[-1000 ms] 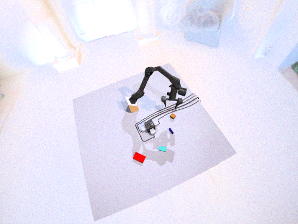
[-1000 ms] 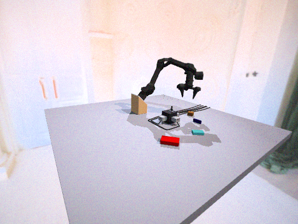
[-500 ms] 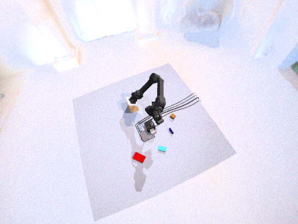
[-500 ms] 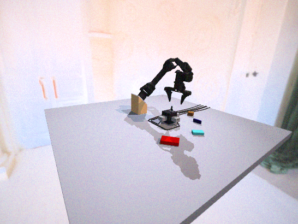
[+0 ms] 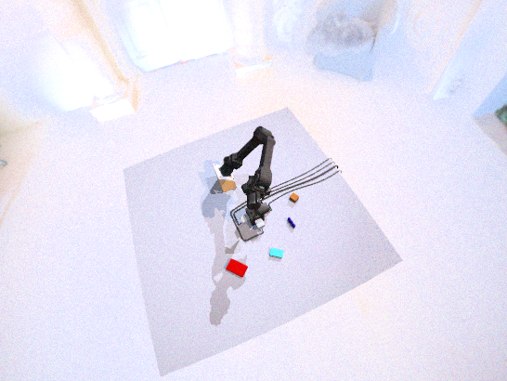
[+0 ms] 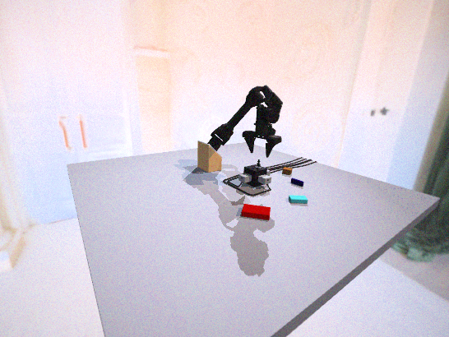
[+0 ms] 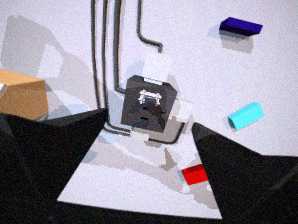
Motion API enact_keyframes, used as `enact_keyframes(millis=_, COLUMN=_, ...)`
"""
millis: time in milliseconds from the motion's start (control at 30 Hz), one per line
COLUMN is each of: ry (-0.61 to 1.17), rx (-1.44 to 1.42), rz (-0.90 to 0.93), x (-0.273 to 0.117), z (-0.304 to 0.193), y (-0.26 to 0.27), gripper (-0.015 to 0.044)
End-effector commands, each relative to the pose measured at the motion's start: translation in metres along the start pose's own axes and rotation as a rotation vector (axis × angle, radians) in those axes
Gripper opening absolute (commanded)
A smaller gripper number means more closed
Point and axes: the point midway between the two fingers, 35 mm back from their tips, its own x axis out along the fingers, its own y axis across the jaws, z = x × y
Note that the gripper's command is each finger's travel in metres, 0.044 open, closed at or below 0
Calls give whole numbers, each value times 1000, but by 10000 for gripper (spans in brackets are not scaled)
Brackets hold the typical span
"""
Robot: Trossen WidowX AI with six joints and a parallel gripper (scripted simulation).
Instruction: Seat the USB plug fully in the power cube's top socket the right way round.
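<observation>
The power cube (image 6: 256,177) (image 7: 132,112) is dark and stands on the table with white plugs in its sides. The small dark USB plug (image 6: 258,163) stands up from its top. In the wrist view its top end is near the cube's middle, with bright glints, and its orientation and depth are too small to tell. My gripper (image 6: 260,154) (image 7: 151,119) is open and empty, pointing down. Its fingertips are just above the plug, spread to either side. In the top view the arm covers most of the cube.
Dark cables (image 5: 306,178) (image 6: 288,165) (image 7: 94,50) loop around the cube. An orange block (image 5: 294,198) (image 6: 287,171), a dark blue bar (image 5: 291,222) (image 6: 297,182) (image 7: 242,26), a cyan block (image 5: 276,253) (image 6: 298,200) (image 7: 246,116) and a red block (image 5: 237,268) (image 6: 256,212) (image 7: 195,175) lie around. A tan wedge (image 5: 227,186) (image 6: 209,158) is by the arm's base.
</observation>
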Motion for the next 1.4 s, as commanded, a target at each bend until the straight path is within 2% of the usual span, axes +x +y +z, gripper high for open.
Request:
enact_keyframes(millis=0, ry=-4, rx=4, rz=0, x=4, z=0, y=1, gripper=440)
enact_keyframes(millis=900, ry=-5, rx=3, rz=0, x=28, z=0, y=0, gripper=440)
enact_keyframes(millis=1367, ry=-2, rx=-3, rz=-1, x=26, z=0, y=0, gripper=72)
